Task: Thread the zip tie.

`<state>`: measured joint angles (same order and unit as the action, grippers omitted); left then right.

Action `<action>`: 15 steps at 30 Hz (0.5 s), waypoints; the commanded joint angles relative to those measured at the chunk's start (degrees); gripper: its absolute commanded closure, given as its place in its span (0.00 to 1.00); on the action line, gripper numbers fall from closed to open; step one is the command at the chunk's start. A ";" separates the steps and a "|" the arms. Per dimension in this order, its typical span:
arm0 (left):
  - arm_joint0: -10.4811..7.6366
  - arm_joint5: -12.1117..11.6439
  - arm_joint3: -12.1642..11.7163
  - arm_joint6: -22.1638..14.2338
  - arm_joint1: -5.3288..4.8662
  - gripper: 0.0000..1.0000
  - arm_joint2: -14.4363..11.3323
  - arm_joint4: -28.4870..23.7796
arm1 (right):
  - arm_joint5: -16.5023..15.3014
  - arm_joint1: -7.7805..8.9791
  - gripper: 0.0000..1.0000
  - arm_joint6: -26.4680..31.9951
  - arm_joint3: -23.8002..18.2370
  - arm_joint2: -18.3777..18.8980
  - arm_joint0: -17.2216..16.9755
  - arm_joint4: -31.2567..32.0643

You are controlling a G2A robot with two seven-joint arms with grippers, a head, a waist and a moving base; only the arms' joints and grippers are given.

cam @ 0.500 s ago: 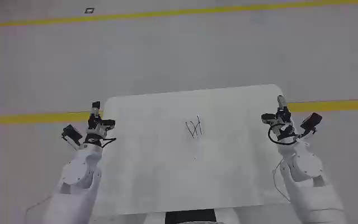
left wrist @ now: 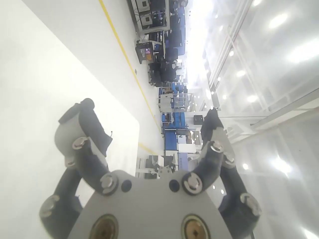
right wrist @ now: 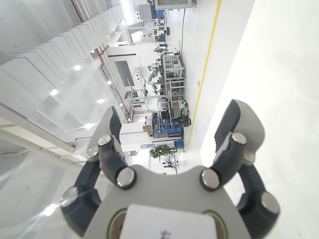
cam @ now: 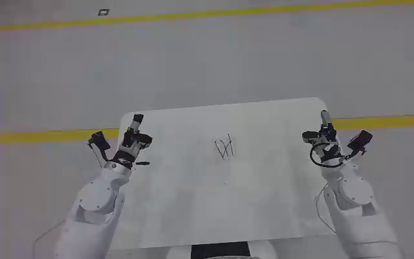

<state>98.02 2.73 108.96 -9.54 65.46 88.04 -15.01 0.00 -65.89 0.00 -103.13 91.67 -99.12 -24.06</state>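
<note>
My left gripper (left wrist: 149,110), jaws apart, hangs over the table's (cam: 194,207) left edge; right gripper (right wrist: 172,108) likewise apart; zip ties (cam: 224,149) lie mid-table.

White table (cam: 213,213), rounded corners, on grey floor (cam: 207,65). Yellow floor line (cam: 45,136) emerges at both sides of the table, near its far edge. Second yellow line (cam: 194,15) lies well beyond the table. Small dark square marker (cam: 103,11) sits just past it, far-left of the table.

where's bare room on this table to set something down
The near half of the table is bare, also the strips between the zip ties at mid-table and each side edge. Crowded: the far corners, by the left pincer and right pincer.
</note>
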 commanded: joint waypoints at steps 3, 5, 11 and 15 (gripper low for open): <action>0.00 0.01 0.00 0.00 0.00 0.00 0.00 0.00 | 0.00 0.00 0.00 0.00 0.00 0.00 0.00 0.00; 0.00 0.01 0.00 0.00 0.00 0.00 0.00 0.00 | 0.00 0.00 0.00 0.00 0.00 0.00 0.00 0.00; -0.90 0.62 1.09 -1.66 -0.03 0.00 -1.79 2.64 | 0.00 0.00 0.00 0.00 0.00 0.00 0.00 0.00; -2.79 4.60 2.21 -5.04 -0.06 0.00 -5.53 6.64 | 0.00 0.00 0.00 0.00 0.00 0.00 0.00 0.00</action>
<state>95.94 5.46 110.81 -13.25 65.43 83.97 -10.15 0.00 -65.89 0.00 -103.13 91.67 -99.12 -24.06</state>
